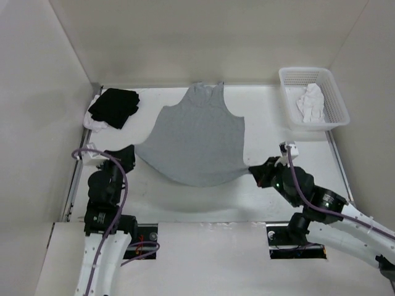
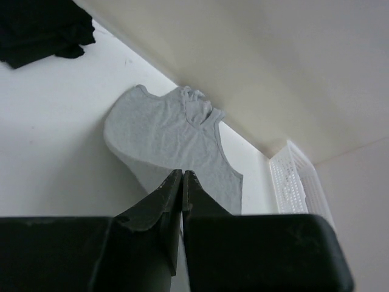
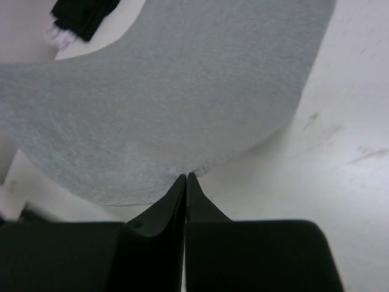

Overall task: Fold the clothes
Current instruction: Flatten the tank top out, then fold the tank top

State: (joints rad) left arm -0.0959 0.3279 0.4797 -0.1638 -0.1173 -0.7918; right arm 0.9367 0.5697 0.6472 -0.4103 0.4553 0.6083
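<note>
The clothes [image 1: 196,139] are one light grey sleeveless top, spread with its neck toward the back wall and its hem toward the arms. My left gripper [image 1: 132,152] is shut on the hem's left corner, and my right gripper [image 1: 252,168] is shut on the right corner. The hem curves between them and casts a shadow on the table. In the left wrist view the closed tips [image 2: 183,173] meet the grey fabric [image 2: 164,137]. In the right wrist view the closed tips [image 3: 186,176] pinch the hem edge of the fabric [image 3: 170,91].
A folded black garment [image 1: 113,106] lies on a white one [image 1: 94,123] at the back left. A white perforated basket [image 1: 315,125] at the back right holds a crumpled white cloth [image 1: 310,102]. Walls enclose the table on three sides.
</note>
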